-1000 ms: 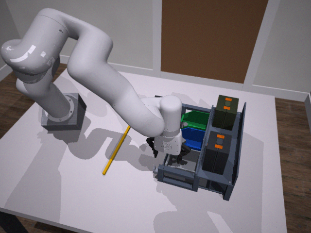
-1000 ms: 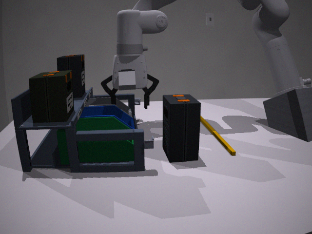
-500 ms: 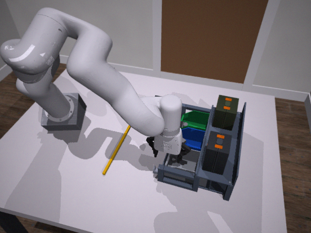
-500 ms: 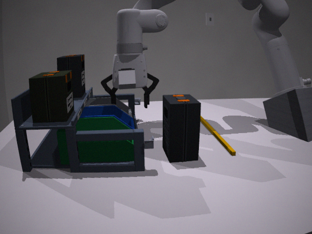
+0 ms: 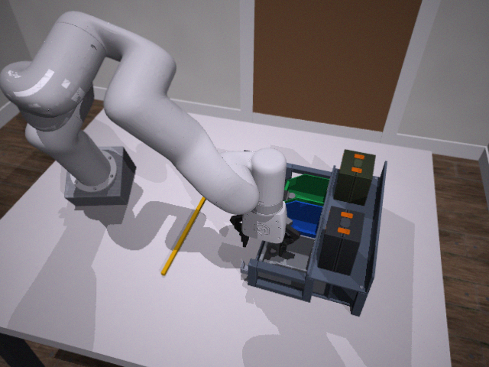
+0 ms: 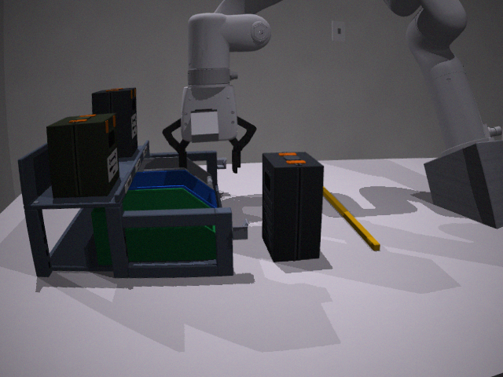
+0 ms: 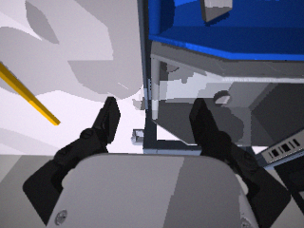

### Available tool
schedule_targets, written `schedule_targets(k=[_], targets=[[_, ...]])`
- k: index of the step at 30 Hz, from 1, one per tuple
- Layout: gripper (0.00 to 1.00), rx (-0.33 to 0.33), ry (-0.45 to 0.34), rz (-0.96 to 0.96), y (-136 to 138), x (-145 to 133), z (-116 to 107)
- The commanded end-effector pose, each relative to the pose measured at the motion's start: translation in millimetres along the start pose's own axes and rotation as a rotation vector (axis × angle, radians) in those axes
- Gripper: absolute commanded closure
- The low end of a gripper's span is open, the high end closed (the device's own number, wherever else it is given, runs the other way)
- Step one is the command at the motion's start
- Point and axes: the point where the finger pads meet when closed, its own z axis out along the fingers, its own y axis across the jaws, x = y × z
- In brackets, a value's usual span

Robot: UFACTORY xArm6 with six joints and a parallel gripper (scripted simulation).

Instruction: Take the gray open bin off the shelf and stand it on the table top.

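Tool (image 5: 263, 245) (image 6: 209, 164) (image 7: 154, 106) hovering wide open, empty; gray bin (image 5: 294, 252) (image 6: 162, 163) (image 7: 211, 109) still sitting on shelf (image 5: 280, 268) (image 6: 174, 219) (image 7: 150, 128); grasping, moving, placing all remaining.

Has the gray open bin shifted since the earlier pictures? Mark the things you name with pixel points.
No. In the top view, the gray open bin (image 5: 302, 246) (image 6: 162, 162) (image 7: 277, 109) keeps the same place against the shelf (image 5: 278, 269) (image 6: 174, 217) (image 7: 178, 152), with no visible shift.
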Motion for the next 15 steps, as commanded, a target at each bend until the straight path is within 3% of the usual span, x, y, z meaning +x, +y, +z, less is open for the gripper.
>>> schedule_targets(k=[1, 15], targets=[[0.00, -0.004, 0.000, 0.001, 1.6, -0.2, -2.4], [0.00, -0.004, 0.000, 0.001, 1.7, -0.2, -0.7]])
